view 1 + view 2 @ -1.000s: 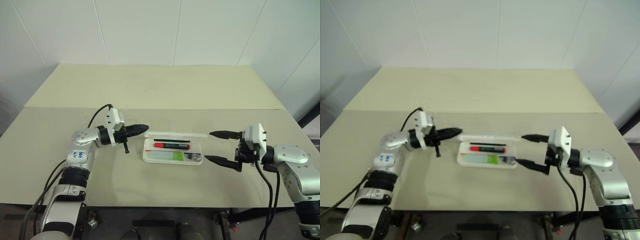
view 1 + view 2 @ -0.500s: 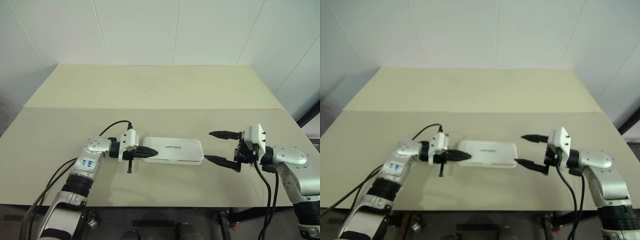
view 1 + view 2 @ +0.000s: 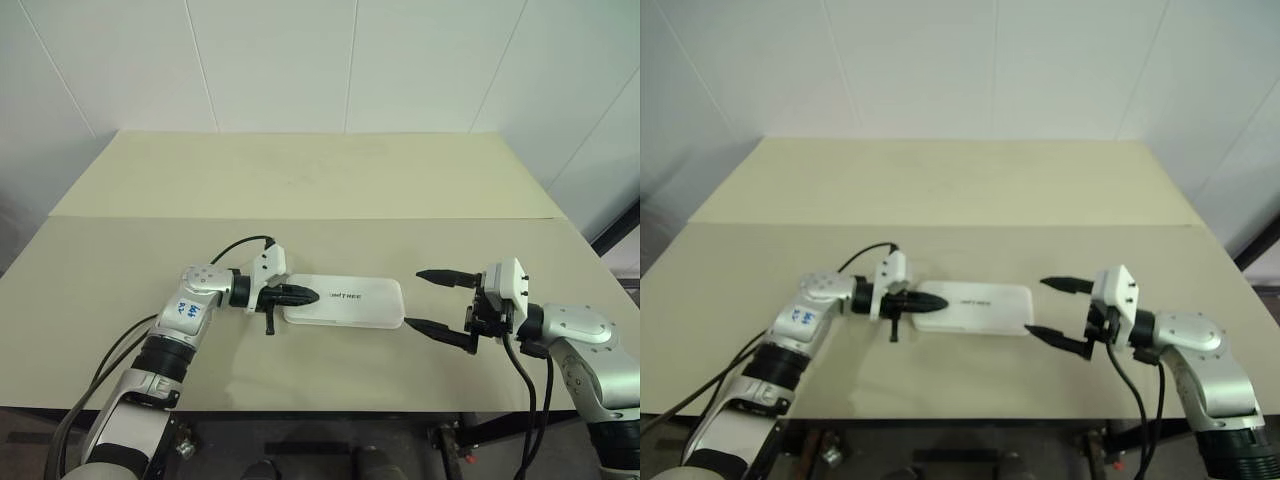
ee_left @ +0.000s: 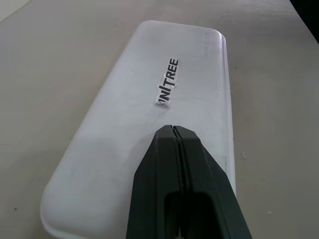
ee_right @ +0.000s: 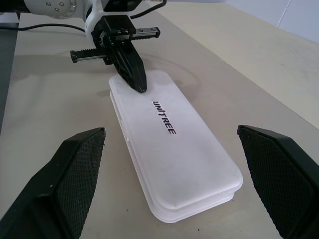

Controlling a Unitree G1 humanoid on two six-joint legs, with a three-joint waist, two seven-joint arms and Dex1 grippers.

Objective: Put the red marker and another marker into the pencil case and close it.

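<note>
Both head views looked forward and down over the worktop point(image 3: 330, 180) from well above; each wrist view sat close. All four shared the pencil case point(image 3: 345, 301), seen from opposite ends by the wrists.

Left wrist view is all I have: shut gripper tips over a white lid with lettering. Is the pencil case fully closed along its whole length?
Observer: In the right wrist view the pencil case has its lid down on the base along the visible side and the near end; no markers show.
Operator: Is my gripper pressing the lid?
Observer: The left gripper, shut, has its tips over the left end of the lid; I cannot confirm contact.
Operator: Where is the other arm?
Observer: The right gripper is open, just off the case's right end, not touching it.
Operator: Anything else nearby?
Observer: Only the table around the case.
</note>
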